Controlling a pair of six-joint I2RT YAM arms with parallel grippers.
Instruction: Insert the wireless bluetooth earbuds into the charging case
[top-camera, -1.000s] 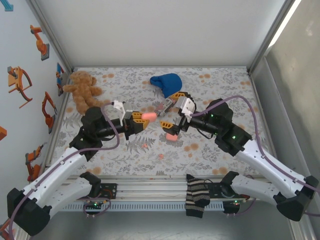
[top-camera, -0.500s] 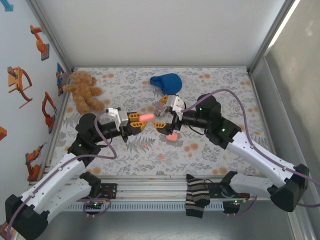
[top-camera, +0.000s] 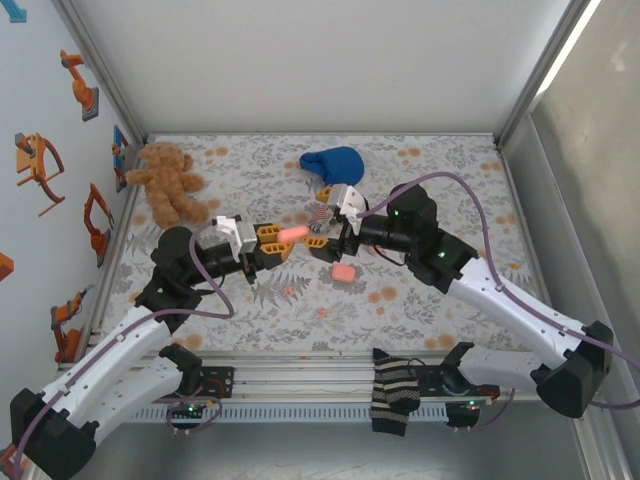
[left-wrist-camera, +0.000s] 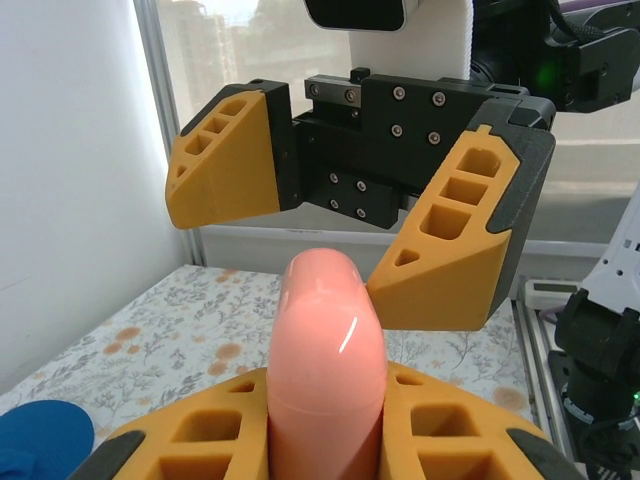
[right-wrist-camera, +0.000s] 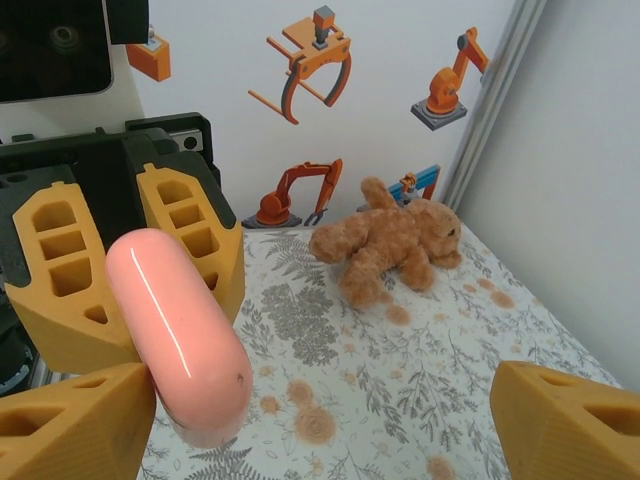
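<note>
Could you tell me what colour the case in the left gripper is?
The case is salmon pink, clearest in right wrist view.

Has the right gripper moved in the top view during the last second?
Yes. The right gripper has shifted left, judged against the loose pink case, which stayed put, toward the held pink case in the left gripper.

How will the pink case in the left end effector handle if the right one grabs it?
Probably slippery: the pink charging case has a glossy, highlight-streaked shell. Likely rigid: no dent shows where the left end effector clamps it. Its rounded edges might let it twist in the right end effector.
</note>
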